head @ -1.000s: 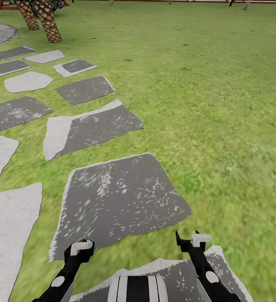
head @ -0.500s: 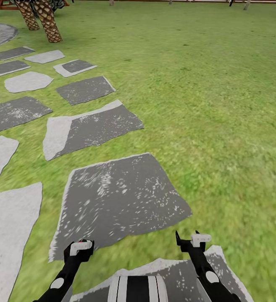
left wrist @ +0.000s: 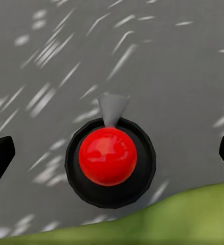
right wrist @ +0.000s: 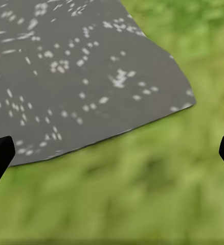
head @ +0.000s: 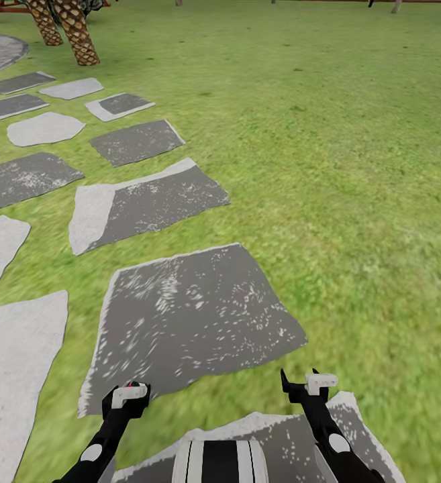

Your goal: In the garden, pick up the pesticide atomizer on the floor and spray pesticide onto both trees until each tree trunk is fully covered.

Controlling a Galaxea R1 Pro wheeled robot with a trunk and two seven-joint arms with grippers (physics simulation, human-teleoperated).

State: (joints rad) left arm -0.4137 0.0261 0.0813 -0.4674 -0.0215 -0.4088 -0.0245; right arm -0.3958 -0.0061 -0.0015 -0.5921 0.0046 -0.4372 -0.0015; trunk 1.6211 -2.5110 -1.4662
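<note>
The pesticide atomizer (left wrist: 110, 161) is seen from above as a round black body with a red ball cap and a grey nozzle. It is centred between my left gripper's (left wrist: 112, 155) black fingertips, which stand wide apart with a gap on each side, over a grey stone near the grass. In the head view my left gripper (head: 127, 397) hangs low at the stone's near edge, with the atomizer's red dot (head: 135, 385) peeking beside it. My right gripper (head: 307, 384) is open and empty over stone and grass floor (right wrist: 158, 194). The trees are in view.
Grey stepping stones (head: 193, 315) run up the left of the lawn (head: 354, 201). Two short palms with woven brown trunks stand at the far left. Wide open grass lies ahead and to the right.
The whole head view has shifted very slightly. A red dot of the atomizer is still in sight beside my left gripper's pale finger. The arms have otherwise held still.
</note>
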